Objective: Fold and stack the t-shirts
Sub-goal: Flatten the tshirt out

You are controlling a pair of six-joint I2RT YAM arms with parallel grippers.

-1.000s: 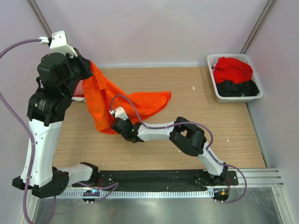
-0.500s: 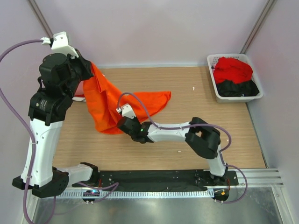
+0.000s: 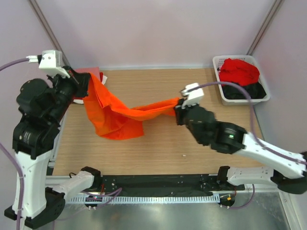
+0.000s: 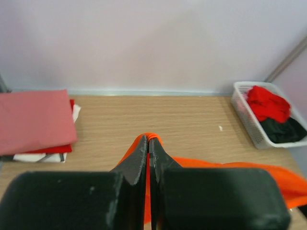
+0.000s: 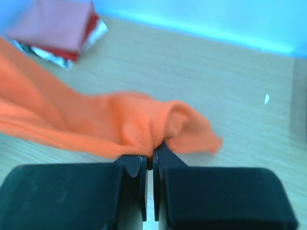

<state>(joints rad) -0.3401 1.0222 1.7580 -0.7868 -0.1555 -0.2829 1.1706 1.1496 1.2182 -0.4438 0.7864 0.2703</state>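
Top view: the orange t-shirt (image 3: pixel 120 117) is stretched over the wooden table (image 3: pixel 158 143); the left gripper (image 3: pixel 86 82) pinches its far-left end; the right gripper (image 3: pixel 178 106) clamps the other end near the centre; the red shirt (image 3: pixel 239 71) and black shirt (image 3: pixel 244 91) lie in the basket (image 3: pixel 218 81) at far right
Left wrist: jaws clenched on an orange fold; the salmon-pink shirt (image 4: pixel 33 120) tops a folded stack at left
Right wrist: jaws closed on bunched orange cloth; the picture is blurred

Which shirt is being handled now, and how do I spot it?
On the wooden table, look between the two arms: the orange t-shirt spans from the left gripper at back left to the right gripper mid-table. It alone is bright orange and spread out; the others sit folded in the back-left stack or heaped in the basket.
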